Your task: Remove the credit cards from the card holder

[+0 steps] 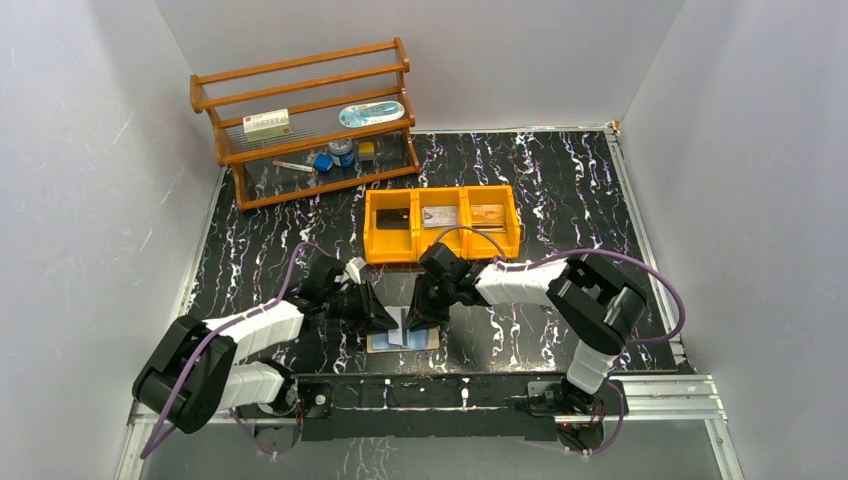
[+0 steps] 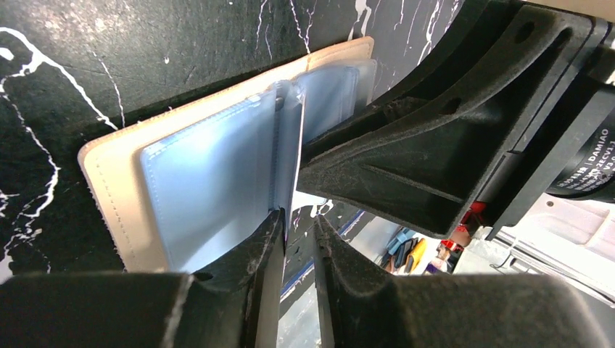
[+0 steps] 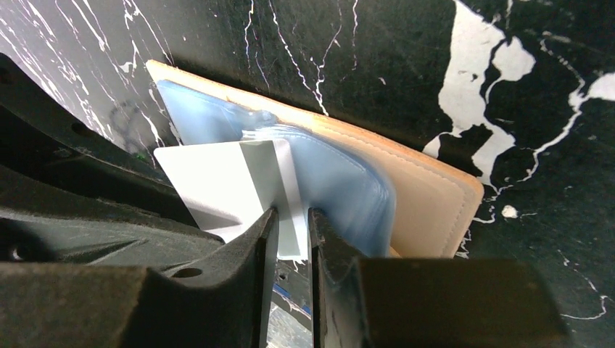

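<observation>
The left arm (image 1: 250,330) and right arm (image 1: 520,282) have white shells and black joints, each trailing a purple cable (image 1: 663,285); the fingers (image 2: 250,264) are matte black.

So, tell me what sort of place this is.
Probably a robot lab test cell: plain white walls box in a marble-patterned table, a left arm and right arm are bolted at its near edge, and a wooden shelf and yellow bin look staged.
</observation>
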{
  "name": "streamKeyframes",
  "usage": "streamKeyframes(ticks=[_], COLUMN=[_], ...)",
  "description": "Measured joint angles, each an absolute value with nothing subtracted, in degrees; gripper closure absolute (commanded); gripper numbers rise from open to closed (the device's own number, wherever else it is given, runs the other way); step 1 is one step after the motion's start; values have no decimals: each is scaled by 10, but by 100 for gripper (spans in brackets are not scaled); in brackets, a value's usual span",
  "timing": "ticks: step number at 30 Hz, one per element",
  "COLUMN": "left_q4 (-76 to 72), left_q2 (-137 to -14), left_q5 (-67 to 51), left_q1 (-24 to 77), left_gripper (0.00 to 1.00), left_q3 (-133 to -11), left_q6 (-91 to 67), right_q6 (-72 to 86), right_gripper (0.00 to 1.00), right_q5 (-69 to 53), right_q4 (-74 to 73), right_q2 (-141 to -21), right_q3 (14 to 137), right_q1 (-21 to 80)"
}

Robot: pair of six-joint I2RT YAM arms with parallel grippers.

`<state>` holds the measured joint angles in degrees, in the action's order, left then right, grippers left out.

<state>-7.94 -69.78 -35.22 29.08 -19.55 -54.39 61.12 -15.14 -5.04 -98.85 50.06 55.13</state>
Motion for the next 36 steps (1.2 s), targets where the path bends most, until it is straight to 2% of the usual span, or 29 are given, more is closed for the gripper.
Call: streamKeyframes(ticks=[5, 7, 13, 17, 27, 36], left_q4=[-76, -38, 128, 215, 289, 301], left_q2=[-717, -716, -587, -547, -467, -474], left_q5=[-353, -343, -223, -139, -39, -32], left_q1=[291, 291, 290, 290, 290, 290], left_gripper=[97, 99, 99, 99, 99, 99], left_q3=[-196, -206, -312, -337, -340, -340], left_q6=[-537, -522, -469, -456, -464, -465], right_q6=[616, 616, 576, 556, 545, 552], right_gripper=[70, 69, 65, 65, 64, 64], right_q5=[-151, -147, -68, -72, -118, -91], right_q4=[-44, -47, -165, -187, -150, -175], right_q2=[-987, -985, -951, -932, -1030, -1028], right_q3=[496, 496, 530, 576, 634, 607], right_q1=[551, 552, 556, 564, 593, 594])
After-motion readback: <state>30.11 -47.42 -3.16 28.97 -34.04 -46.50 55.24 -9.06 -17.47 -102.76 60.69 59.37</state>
